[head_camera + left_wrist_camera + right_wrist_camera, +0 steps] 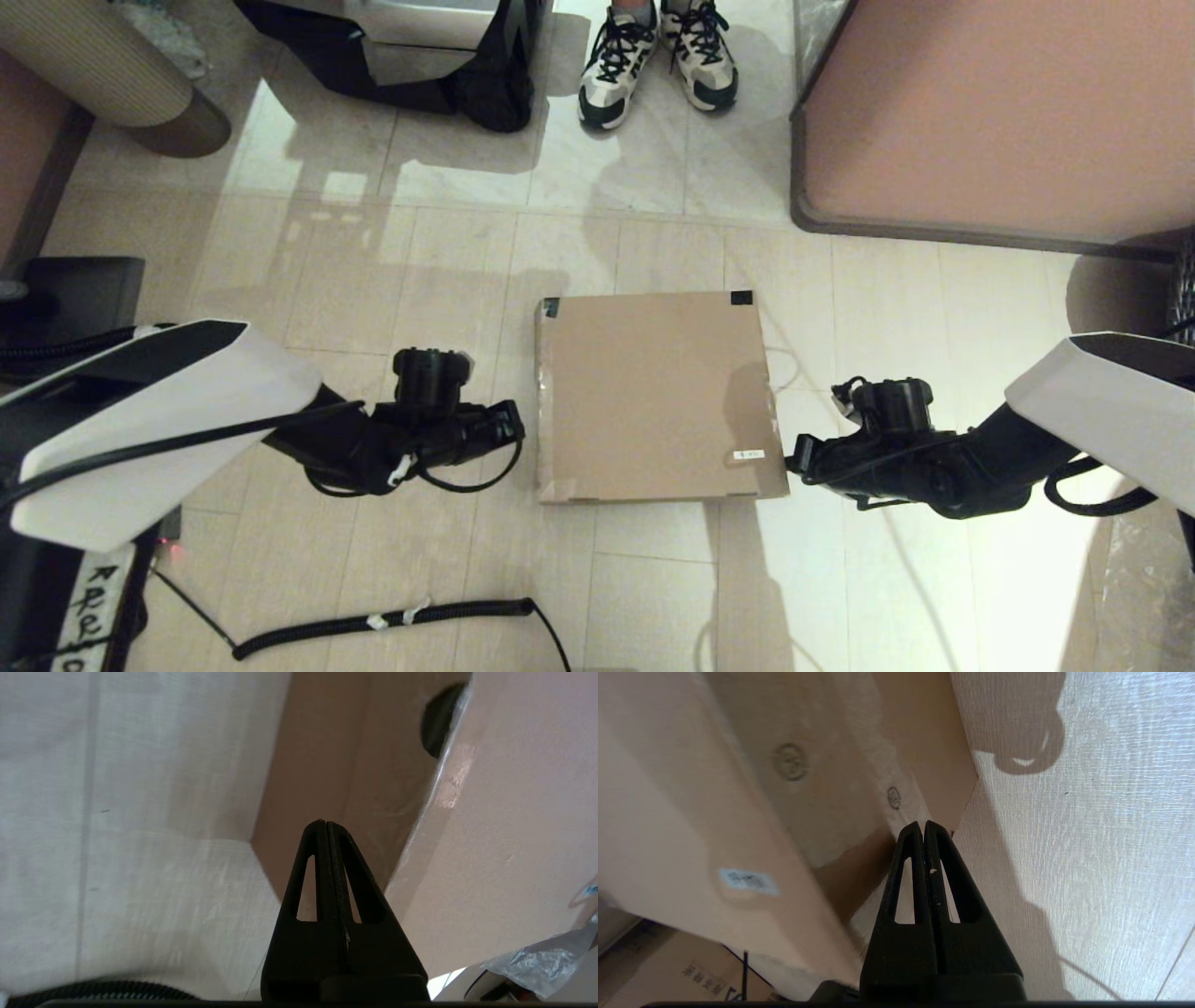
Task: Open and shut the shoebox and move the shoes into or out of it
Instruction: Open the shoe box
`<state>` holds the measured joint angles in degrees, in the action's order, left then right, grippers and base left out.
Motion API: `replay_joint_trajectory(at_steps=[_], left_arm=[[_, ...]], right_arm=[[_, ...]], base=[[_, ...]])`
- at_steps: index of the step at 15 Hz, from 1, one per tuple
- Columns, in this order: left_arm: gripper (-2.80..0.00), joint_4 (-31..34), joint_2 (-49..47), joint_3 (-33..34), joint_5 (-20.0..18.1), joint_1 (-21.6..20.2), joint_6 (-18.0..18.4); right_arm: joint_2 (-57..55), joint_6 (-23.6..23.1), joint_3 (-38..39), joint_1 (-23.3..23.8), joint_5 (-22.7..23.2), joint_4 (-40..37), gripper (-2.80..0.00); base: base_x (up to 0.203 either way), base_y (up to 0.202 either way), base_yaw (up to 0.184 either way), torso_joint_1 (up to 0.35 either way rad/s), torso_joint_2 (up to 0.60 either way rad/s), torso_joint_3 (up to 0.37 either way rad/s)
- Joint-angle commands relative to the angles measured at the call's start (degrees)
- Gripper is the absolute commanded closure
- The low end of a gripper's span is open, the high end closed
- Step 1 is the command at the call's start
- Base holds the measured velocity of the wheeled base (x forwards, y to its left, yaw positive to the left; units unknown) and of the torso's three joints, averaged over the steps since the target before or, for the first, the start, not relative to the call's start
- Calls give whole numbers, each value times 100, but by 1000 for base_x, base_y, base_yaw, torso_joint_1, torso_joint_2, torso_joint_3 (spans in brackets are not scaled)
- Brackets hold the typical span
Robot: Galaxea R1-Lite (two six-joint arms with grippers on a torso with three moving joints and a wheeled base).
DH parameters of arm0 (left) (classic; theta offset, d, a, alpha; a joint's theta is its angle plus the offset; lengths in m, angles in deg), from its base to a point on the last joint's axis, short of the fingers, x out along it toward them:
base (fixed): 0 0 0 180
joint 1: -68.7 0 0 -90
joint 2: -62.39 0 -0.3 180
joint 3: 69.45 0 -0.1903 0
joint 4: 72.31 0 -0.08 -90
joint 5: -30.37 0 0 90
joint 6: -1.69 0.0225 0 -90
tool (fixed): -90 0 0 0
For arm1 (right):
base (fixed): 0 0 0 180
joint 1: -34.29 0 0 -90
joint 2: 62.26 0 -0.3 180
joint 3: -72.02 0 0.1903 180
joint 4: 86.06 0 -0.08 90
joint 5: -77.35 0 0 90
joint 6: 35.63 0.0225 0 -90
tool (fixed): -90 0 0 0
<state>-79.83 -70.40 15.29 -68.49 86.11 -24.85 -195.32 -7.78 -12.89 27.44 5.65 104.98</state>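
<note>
Shoebox (658, 397): lid down, between both grippers.
Left gripper (509, 425): fingers together, empty, just beside one side wall.
Right gripper (798, 457): fingers together, empty, near the opposite lower corner.

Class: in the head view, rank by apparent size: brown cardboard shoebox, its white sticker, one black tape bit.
1. Brown cardboard shoebox.
2. and 3. White sticker and black tape bit look alike; unranked.

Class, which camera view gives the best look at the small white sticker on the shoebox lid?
The right wrist view: the white sticker looks largest there, though its print is blurred. The head view shows it tiny near the closed shoebox lid's front right corner. The left wrist view shows only part of it.
</note>
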Motion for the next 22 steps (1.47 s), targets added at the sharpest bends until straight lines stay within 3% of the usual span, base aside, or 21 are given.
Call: replay_joint_trajectory(at_steps=[1,9,13,22], left_arm=[[0,-15,-270,-155,-1,84,-18],[0,462,-484,-575,77,460,-27],[0,505,-367,-586,130,509,-39],[0,1097,570,-378,139,508,-179]], right_arm=[[-232,18,-128,-18,16,16,0],[-343,52,-420,-9,120,-222,0],[-20,87,-342,17,548,-390,0],[943,132,-93,22,562,-1154,0]], base=[[0,0,0,0,0,0],[0,0,0,0,0,0],[0,0,0,0,0,0],[0,0,0,0,0,0]])
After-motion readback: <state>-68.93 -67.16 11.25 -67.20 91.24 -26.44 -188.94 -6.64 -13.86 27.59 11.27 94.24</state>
